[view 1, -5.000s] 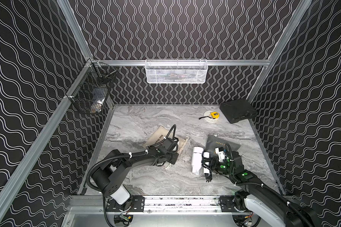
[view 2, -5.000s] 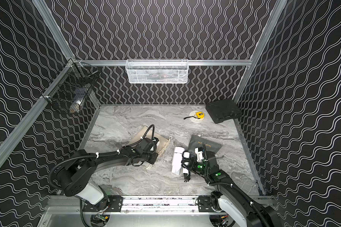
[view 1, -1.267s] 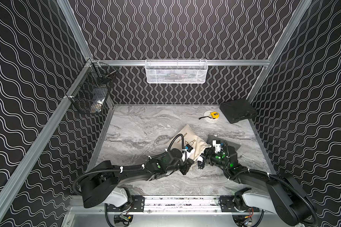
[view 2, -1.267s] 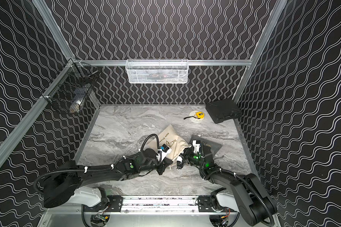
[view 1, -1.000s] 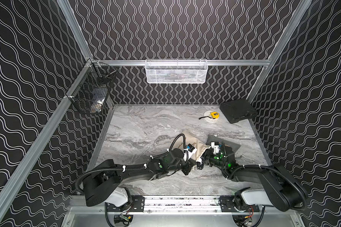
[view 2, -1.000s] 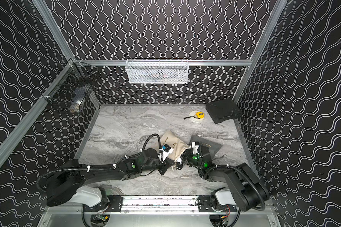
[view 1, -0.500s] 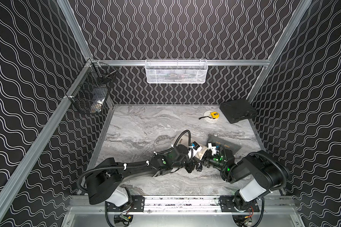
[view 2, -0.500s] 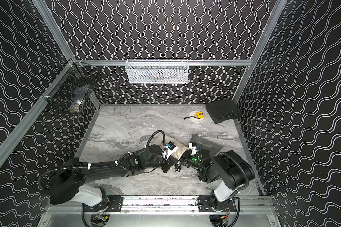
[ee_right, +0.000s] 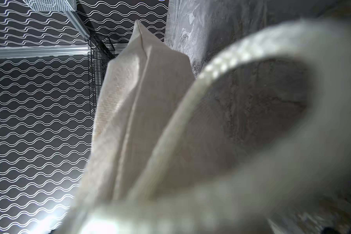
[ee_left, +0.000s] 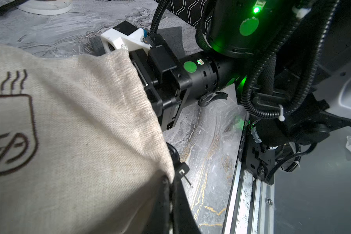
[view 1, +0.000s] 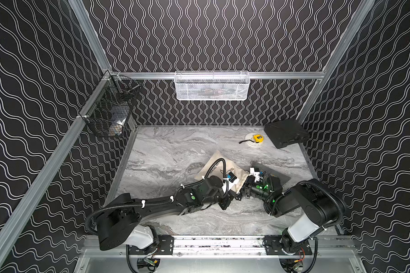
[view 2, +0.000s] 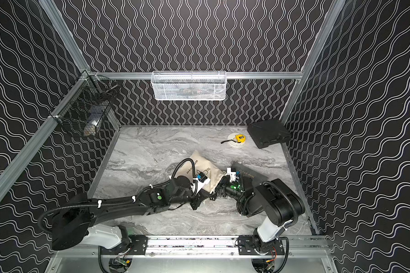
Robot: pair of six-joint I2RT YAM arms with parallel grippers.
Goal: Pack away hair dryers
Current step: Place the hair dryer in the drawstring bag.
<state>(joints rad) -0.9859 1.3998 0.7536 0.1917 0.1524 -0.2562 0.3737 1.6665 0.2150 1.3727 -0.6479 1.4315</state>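
A beige drawstring bag (view 1: 219,169) printed with a dryer outline lies mid-table, its mouth turned to the right arm. My left gripper (ee_left: 170,186) is shut on the edge of the bag's mouth, at its front side (view 1: 232,197). My right gripper (view 1: 243,189) reaches into that mouth from the right, and the cloth hides its jaws. No hair dryers show. Only a black plug (ee_left: 182,169) and a bit of black cord stick out under the bag's rim. The right wrist view is filled by beige cloth (ee_right: 142,113) and a blurred drawstring loop (ee_right: 221,66).
A dark grey bag (view 1: 276,176) lies flat under the right wrist. At the back right sit a yellow tape measure (view 1: 257,138) and a black case (view 1: 285,132). A white mesh basket (view 1: 211,86) and a black wire basket (view 1: 109,113) hang on the walls. The front rail (view 1: 211,243) runs close behind both arms.
The white dryer that lay on the table five seconds ago no longer shows. The bag has shifted right. Over the last second the right arm folded in and pushed further into the mouth.
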